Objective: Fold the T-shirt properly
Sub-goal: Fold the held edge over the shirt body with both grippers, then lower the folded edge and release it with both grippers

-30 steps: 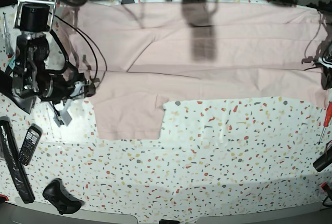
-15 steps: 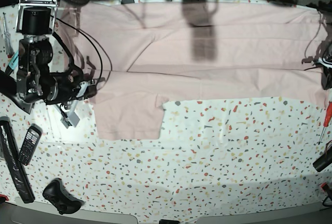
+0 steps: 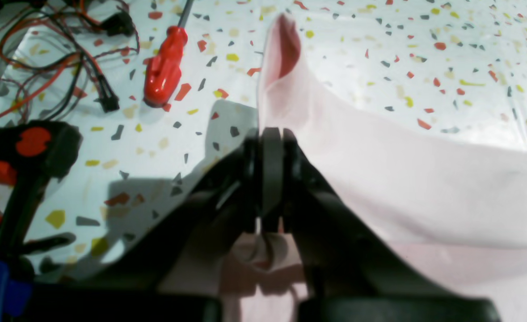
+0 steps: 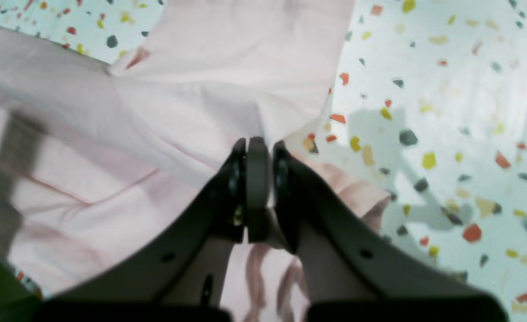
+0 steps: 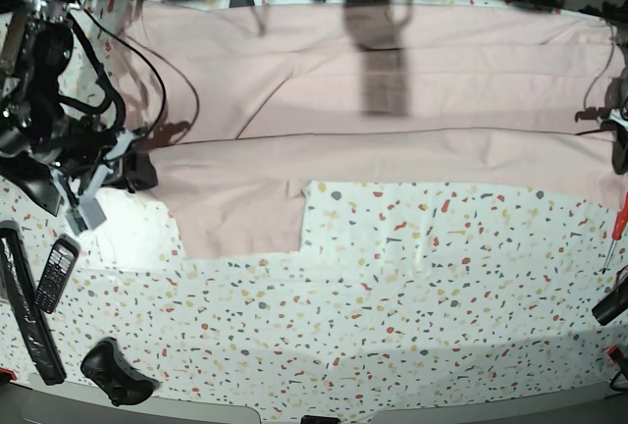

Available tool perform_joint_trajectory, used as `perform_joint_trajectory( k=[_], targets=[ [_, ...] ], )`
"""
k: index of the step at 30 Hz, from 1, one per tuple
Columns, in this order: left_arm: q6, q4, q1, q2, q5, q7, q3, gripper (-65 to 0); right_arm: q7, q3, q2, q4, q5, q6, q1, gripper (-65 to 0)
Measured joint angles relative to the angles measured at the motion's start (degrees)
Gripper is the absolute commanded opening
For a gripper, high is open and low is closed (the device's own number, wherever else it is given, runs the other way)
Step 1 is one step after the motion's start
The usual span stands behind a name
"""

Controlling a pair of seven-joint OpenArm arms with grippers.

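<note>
The pale pink T-shirt (image 5: 392, 80) lies spread wide across the far half of the table, plain side up, with one sleeve (image 5: 245, 218) reaching toward the front. No lettering shows. My right gripper (image 4: 256, 150) is shut on a bunched edge of the T-shirt (image 4: 191, 89); in the base view it (image 5: 137, 171) holds the shirt's left end. My left gripper (image 3: 270, 134) is shut on a raised fold of the T-shirt (image 3: 424, 179) at the shirt's right end. In the base view only a dark bit of it shows at the right edge.
A red-handled screwdriver (image 3: 165, 67) and loose wires (image 3: 66, 53) lie beside the left gripper; the screwdriver also shows in the base view (image 5: 616, 223). A black-and-red tool (image 3: 22, 152) is close. A phone (image 5: 57, 272), a black strip (image 5: 25, 306) and a black controller (image 5: 116, 370) lie front left.
The arm on the left of the base view has closed on the shirt's edge and moved up. The shirt's left end is lifted off the table. The right end looks unchanged.
</note>
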Motion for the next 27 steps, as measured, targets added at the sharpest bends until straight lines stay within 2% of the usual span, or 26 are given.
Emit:
perform_joint_trajectory(
  k=[4,8,12,22,25,26,27],
  targets=[
    [-0.11,0.00,-0.02,-0.13,-1.53,2.67,0.00,-65.0,-0.81,5.84,-0.11,4.92,0.63,0.61,-3.82,-65.0],
    [-2.38,0.00,-0.02,-0.11,-2.56,5.38,0.00,-65.0,-1.53,9.68,-0.13,8.72,0.98,1.25,-7.93,-65.0],
    [-2.34,0.00,-0.04,-0.13,-4.09,8.74,0.00,-65.0,-3.13,12.70,-0.11,10.73,5.73,1.27,-11.45,-65.0],
    [-2.86,0.02,1.05,-0.13,-2.01,9.64,0.00,-65.0,-3.06,13.55,-0.22,10.78,6.34,1.27,-19.98,-65.0],
    [-3.06,0.02,1.05,-0.13,-1.03,9.62,0.00,-65.0,-2.86,13.55,-0.26,10.12,4.20,1.27,-20.83,-65.0],
    [-3.06,0.02,1.07,-0.11,-1.01,9.64,0.00,-65.0,-2.78,13.55,-0.26,9.33,3.04,1.31,-20.68,-62.8],
    [-3.06,0.02,1.05,-0.11,-0.37,9.62,0.00,-65.0,-2.67,13.55,-0.26,8.41,2.14,1.31,-20.55,-56.4]
  ],
)
